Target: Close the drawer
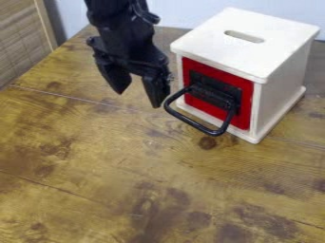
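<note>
The drawer (214, 92) has a red front with a dark centre panel and sits flush in the cream wooden box (249, 57) at the back right. Its large black loop handle (199, 114) hangs forward and down over the table. My black gripper (135, 81) hovers to the left of the drawer, clear of the handle. Its two fingers point down and stand apart, with nothing between them.
The box has a slot (245, 37) in its top. The worn wooden table (114, 180) stretches to the front and left. A slatted wooden panel (19, 38) stands at the far left edge.
</note>
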### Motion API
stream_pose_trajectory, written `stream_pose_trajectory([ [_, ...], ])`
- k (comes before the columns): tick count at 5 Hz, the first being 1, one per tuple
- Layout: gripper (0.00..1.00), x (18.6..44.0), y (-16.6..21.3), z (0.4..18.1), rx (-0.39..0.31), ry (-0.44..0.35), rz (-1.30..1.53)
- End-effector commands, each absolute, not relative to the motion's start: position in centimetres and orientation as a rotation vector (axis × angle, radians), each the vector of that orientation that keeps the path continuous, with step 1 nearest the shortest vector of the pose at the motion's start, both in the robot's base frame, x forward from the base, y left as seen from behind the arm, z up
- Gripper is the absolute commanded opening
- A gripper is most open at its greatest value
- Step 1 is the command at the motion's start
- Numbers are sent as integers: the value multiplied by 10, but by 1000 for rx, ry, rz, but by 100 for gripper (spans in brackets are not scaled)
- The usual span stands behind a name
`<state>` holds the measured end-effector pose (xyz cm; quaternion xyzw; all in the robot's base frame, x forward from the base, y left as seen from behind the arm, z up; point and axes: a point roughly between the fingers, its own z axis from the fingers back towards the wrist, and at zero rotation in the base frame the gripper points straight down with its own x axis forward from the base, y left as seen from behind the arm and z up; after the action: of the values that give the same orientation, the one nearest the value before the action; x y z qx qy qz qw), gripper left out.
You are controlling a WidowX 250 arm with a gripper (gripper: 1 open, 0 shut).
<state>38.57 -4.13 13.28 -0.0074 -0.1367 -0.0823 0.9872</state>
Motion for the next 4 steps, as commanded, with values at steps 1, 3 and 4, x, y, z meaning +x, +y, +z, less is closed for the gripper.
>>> stream_pose_trajectory([
  [1, 100, 399, -22, 154, -25, -342, -201],
  [3, 100, 418, -20, 160, -48, -329, -315],
  [4, 100, 432, -29, 163, -59, -324, -377],
])
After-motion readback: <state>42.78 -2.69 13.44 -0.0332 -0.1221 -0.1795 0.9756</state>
